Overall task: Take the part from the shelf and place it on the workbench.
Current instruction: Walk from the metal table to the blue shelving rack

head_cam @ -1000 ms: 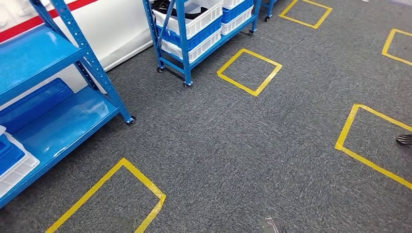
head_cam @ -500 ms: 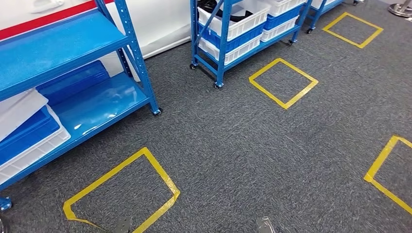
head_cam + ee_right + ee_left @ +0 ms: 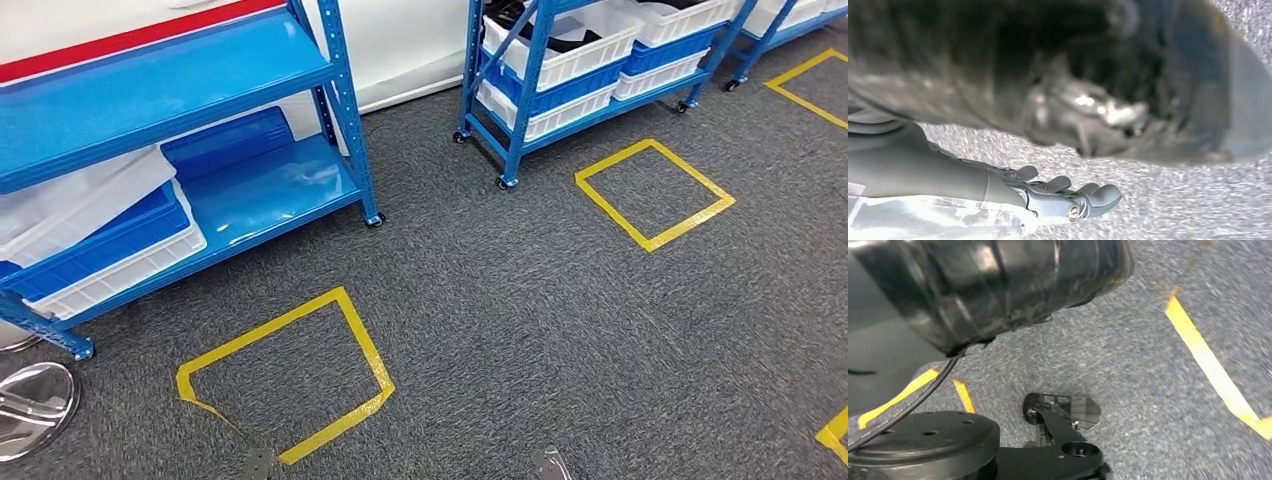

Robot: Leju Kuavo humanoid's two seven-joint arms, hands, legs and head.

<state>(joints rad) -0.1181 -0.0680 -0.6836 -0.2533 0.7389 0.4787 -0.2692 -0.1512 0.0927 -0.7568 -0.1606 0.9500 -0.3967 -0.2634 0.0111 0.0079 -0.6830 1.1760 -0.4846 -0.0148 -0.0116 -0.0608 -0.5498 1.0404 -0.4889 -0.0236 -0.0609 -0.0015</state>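
A blue shelf unit (image 3: 170,85) stands at the left, with a blue-and-white bin (image 3: 110,255) and a tilted white bin on its lower level. A second blue rack (image 3: 520,100) on castors holds white and blue bins (image 3: 565,60); dark items lie in its top bin (image 3: 560,32). I cannot tell which item is the part. My right hand (image 3: 1048,197) hangs over the carpet, its fingers stretched out and holding nothing. A smooth grey surface (image 3: 883,365) lies at the edge of the left wrist view, with the gripper's jaw in sight below.
Grey carpet (image 3: 520,320) is marked with yellow tape squares, one close in front (image 3: 285,375) and one by the second rack (image 3: 655,192). A shiny round metal base (image 3: 30,405) sits at the lower left, beside the shelf's foot.
The camera has turned left: both shelf units and the tape squares have slid right in the picture. More of the left shelf and the metal base have come into view.
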